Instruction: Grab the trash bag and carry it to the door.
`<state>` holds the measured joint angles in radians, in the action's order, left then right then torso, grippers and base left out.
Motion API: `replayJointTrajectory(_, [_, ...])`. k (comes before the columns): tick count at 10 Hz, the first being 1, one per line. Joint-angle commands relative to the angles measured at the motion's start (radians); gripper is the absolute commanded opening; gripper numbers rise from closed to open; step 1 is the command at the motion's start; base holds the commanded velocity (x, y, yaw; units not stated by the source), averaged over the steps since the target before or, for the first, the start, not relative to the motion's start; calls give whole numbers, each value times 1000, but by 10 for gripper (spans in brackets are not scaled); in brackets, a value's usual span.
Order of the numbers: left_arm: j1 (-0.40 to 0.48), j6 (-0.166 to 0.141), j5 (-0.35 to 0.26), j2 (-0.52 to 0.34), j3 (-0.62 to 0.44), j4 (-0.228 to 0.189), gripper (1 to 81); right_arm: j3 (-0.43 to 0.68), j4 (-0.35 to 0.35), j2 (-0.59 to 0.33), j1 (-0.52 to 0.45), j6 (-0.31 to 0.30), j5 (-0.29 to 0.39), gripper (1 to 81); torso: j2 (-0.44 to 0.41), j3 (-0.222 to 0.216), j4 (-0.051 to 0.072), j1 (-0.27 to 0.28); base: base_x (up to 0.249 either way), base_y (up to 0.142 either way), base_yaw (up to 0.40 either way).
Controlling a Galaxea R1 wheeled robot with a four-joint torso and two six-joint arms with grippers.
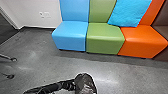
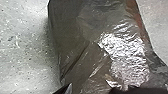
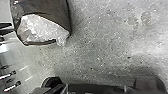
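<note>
Trash bag (image 1: 86,83): dark, crinkled, at the left gripper (image 1: 72,84)
Claw states: cannot tell, left or right
Seats (image 1: 105,37): blue, green, orange; blue cushion (image 1: 130,12) leaning

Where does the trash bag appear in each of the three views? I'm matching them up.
Head view: trash bag at the bottom edge, near the middle.
Left wrist view: bag large, across the middle.
Right wrist view: bag near a corner, partly cut off.
Shared landmark: grey floor.
</note>
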<state>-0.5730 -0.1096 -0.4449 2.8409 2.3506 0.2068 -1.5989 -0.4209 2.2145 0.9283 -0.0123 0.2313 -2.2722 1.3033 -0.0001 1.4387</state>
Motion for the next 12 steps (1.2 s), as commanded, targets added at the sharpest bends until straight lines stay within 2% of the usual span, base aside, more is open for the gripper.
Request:
replayJointTrajectory(1, [110, -2, -67, 0, -14, 16, 811, 13, -21, -42, -62, 0, 77, 811, 0, 0, 0, 0, 0, 0, 0])
replayJointTrajectory(7, [57, 2, -49, 86, 68, 9, 811, -1, -21, -22, -61, 0, 79, 811, 0, 0, 0, 0, 0, 0, 0])
replayJointTrajectory(9, [46, 2, -26, 102, 105, 9, 811, -1, -21, -22, -59, 0, 79, 811, 0, 103, 0, 0, 0, 0, 0])
replayJointTrajectory(10, [46, 2, -28, 94, 102, 13, 811, -1, -21, -20, -61, 0, 79, 811, 0, 28, 0, 0, 0, 0, 0])
replayJointTrajectory(12, [46, 2, -28, 89, 105, 14, 811, -1, -21, -19, -62, 0, 79, 811, 0, 78, 0, 0, 0, 0, 0])
